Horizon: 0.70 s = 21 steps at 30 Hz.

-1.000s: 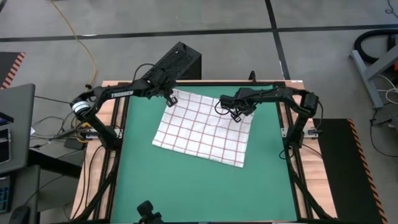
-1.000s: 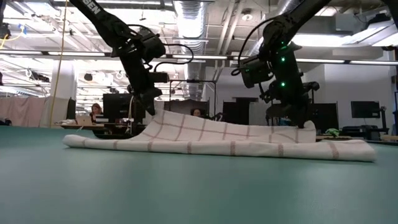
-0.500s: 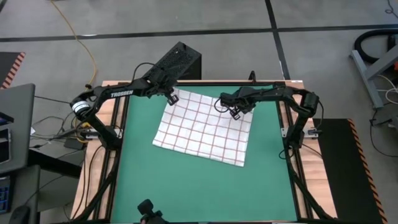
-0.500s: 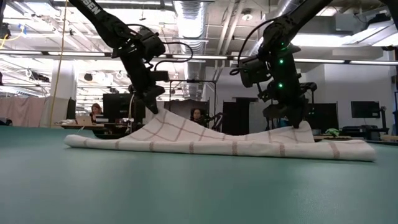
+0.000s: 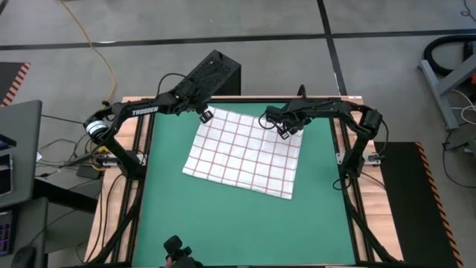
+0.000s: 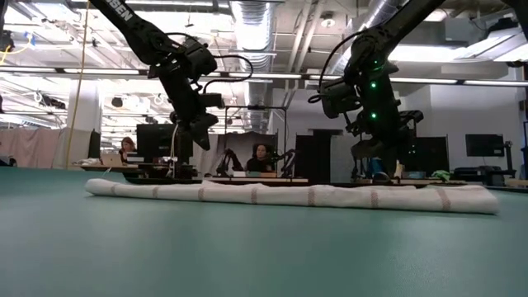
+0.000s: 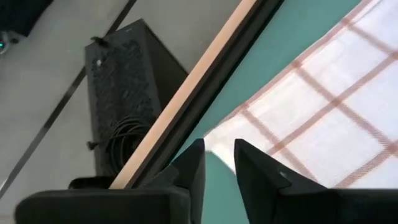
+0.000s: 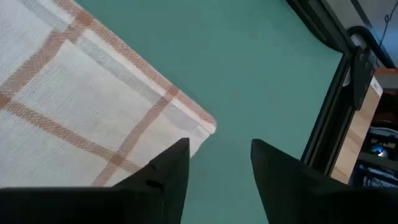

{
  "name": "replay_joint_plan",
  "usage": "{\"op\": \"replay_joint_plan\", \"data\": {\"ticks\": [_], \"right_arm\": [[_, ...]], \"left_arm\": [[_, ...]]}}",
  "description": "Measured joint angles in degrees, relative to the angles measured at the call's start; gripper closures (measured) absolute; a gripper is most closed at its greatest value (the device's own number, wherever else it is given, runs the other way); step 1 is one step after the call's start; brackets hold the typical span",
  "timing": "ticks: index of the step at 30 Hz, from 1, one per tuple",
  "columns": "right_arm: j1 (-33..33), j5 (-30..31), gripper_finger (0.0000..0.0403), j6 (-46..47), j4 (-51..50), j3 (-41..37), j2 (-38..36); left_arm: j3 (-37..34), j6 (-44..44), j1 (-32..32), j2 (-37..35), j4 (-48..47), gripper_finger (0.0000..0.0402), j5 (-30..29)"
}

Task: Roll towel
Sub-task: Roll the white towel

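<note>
Both grippers [image 5: 204, 114] [image 5: 283, 131] parted (empty), above towel [image 5: 245, 152]

Towels: one, a checked towel [image 5: 245, 152] that lay flat.
Mats: one green mat [image 5: 223, 223].
Tables: one table [image 5: 134, 138] with a wooden edge.
Arms: two.
Claws: two, a left claw [image 5: 203, 114] and a right claw [image 5: 285, 130], each above a far corner of the towel.
Black boxes: one black box [image 5: 214, 73] beyond the table.

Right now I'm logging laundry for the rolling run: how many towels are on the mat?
1. The towel lies flat and unrolled on the far half of the green mat, between the two arms. None shows elsewhere, though one beneath it would be hidden.
</note>
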Motion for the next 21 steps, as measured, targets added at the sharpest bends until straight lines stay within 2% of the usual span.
{"op": "replay_joint_plan", "data": {"ticks": [3,5,7,11,15,18,21], "right_arm": [[0.36,-1.36,0.0213,-2.27,0.95,0.02,0.00],[0.99,-3.23,0.0218,-2.46,0.88,0.02,0.00],[1.70,-5.33,0.0221,-1.92,1.38,0.02,0.00],[4.17,-8.93,0.0222,0.39,4.97,0.02,-0.06],[9.93,-8.96,0.0223,-1.62,9.45,0.02,-1.72],[15.96,-7.52,0.0223,-2.47,11.62,-0.03,-4.36],[23.15,-5.72,0.0224,-2.50,17.60,-2.05,-8.86]], "left_arm": [[0.02,0.36,0.10,0.00,0.04,0.0306,1.70],[0.02,-2.42,0.10,0.00,-0.12,0.0298,4.98],[0.02,-7.80,0.65,0.00,-0.41,0.0295,14.62],[-1.88,-11.61,1.70,-0.11,0.31,0.0301,40.44],[-4.71,-11.27,2.34,-0.51,-1.16,0.0318,58.14],[-6.24,-11.04,1.37,-2.20,-2.39,0.0335,63.72],[-8.47,-11.05,-2.01,-5.98,-2.30,0.0356,61.93]]}}
